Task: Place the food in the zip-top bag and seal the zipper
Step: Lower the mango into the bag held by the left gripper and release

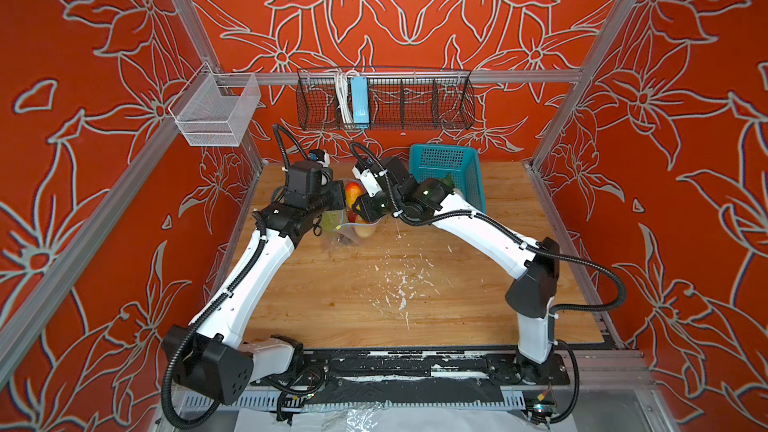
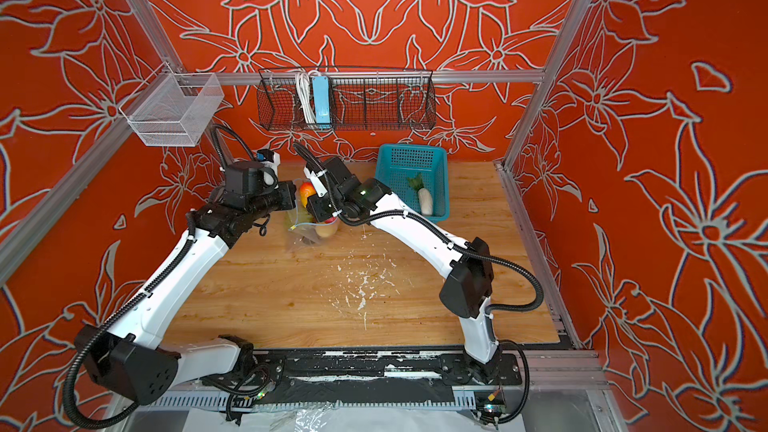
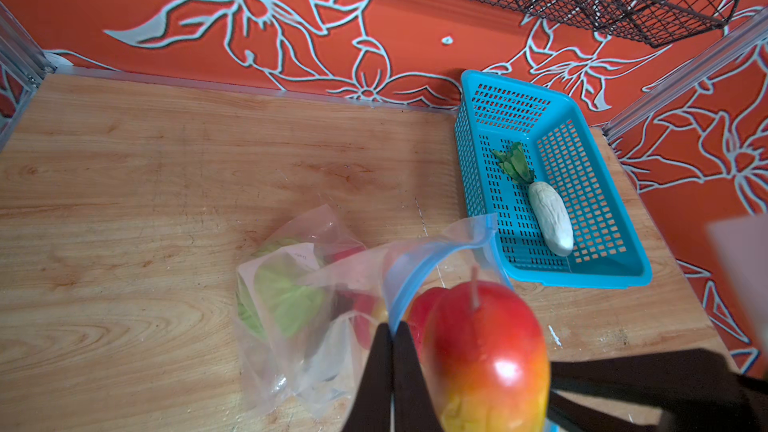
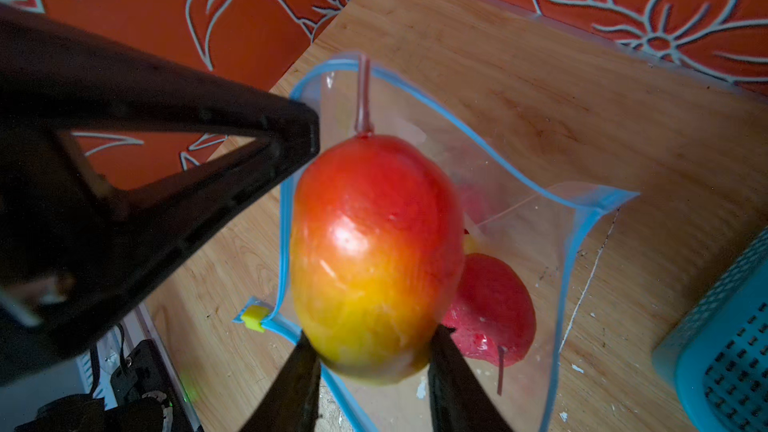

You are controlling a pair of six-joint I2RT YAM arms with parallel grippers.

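Zip-top bag (image 4: 540,243) sits open left of the basket (image 3: 582,280), zipper (image 3: 419,268) pinched by the left gripper (image 3: 391,351); right gripper (image 4: 374,338) clasps one mango (image 4: 374,243) above it; one radish (image 3: 550,222) shows from the left wrist, not the right.

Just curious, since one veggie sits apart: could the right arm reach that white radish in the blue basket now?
Probably not yet. The radish lies uncovered in the open-topped basket beside that arm, but the right hand is full, gripping the mango.
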